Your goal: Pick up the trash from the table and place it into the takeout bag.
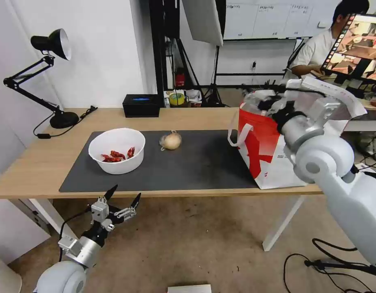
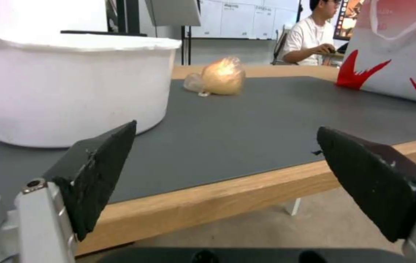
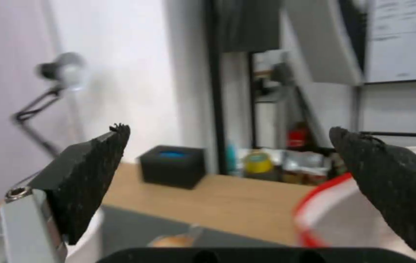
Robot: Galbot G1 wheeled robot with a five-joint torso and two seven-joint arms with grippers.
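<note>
A white round bowl point(image 1: 116, 150) with red scraps stands on the left of the dark grey mat point(image 1: 196, 167) on the table point(image 1: 37, 167). A tan round bundle point(image 1: 170, 141) lies just to its right. The red-and-white takeout bag point(image 1: 265, 154) stands at the mat's right end. My left gripper point(image 1: 126, 192) hangs open and empty just off the table's front edge, in front of the bowl point(image 2: 71, 87), with the bundle point(image 2: 222, 76) farther back. My right arm reaches over the bag's top. Its gripper point(image 3: 227, 131) is open and empty above the bag's red rim point(image 3: 315, 204).
A black desk lamp point(image 1: 53, 44) stands at the table's back left, and a small black box point(image 1: 141, 105) sits at the back edge. A person sits at a screen behind the bag. Cables point(image 1: 330, 264) lie on the floor at the right.
</note>
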